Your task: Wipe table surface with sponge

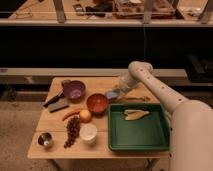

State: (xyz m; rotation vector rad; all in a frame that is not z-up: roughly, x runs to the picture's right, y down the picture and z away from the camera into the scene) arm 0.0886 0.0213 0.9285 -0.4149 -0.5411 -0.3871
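The small pale blue-grey rectangular sponge showed against the light tan wooden worktop, just beside the round orange bowl. The white arm's claw was right at it; whether it gripped, I could not tell. Count: 1 sponge, 2 bowls with the purple one, 1 green rectangular tray. The sponge's long axis was unclear.

Laboratory-style robot test area. A small wooden desk, staged with an orange bowl and a green tray, stands on a speckled floor before long dark benches with cluttered tops. The claw hangs over the desk's far side.
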